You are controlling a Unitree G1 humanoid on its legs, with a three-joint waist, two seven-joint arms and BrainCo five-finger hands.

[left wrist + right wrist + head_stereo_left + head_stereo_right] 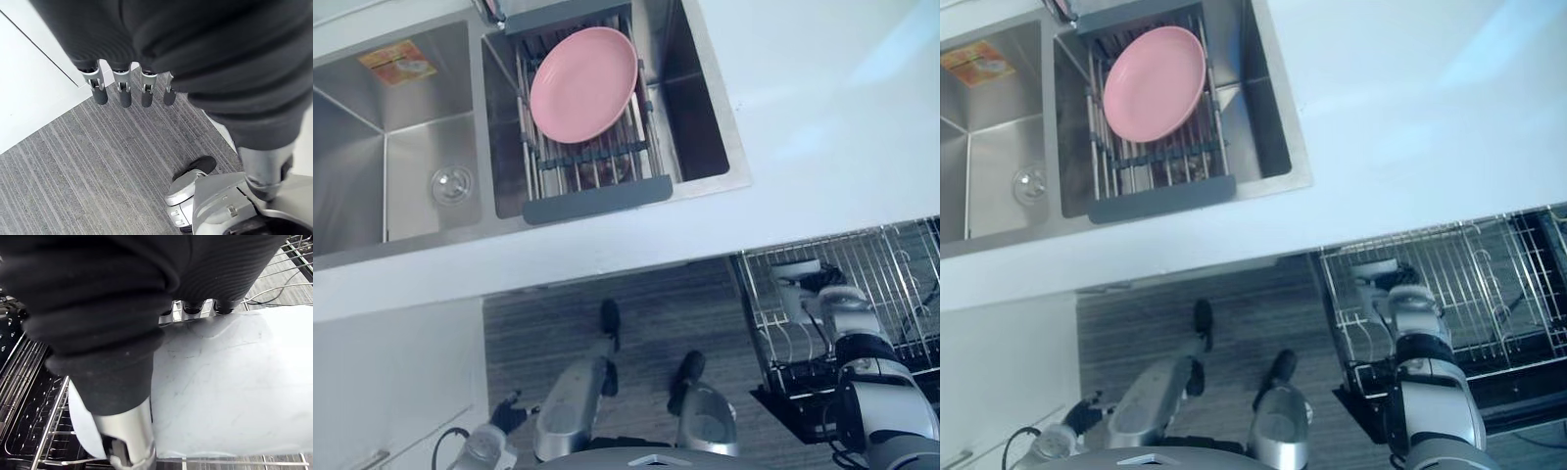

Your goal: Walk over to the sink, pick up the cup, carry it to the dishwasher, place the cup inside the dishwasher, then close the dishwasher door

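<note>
You are looking down on a white bench (803,98) with a steel double sink (372,245) let into it. A drain (450,184) sits in the floor of the left basin, and a wire drying rack (597,196) spans the right one, carrying a pink plate (583,83) that leans tilted on the bars. Below the bench edge the floor (646,294) is grey with fine stripes, and a white cabinet front (391,382) meets it on your left. To your right the dishwasher rack (1489,284) stands pulled out, all steel wire over a dark tub. Your right hand (1412,302) is over that rack, letting go of the cup (234,387), thumb across the near wall and fingers (191,307) opening behind it. I cannot tell whether the cup touches the wires. Your left hand (506,419) hangs low above the floor, its fingers (125,93) relaxed and holding nothing.
</note>
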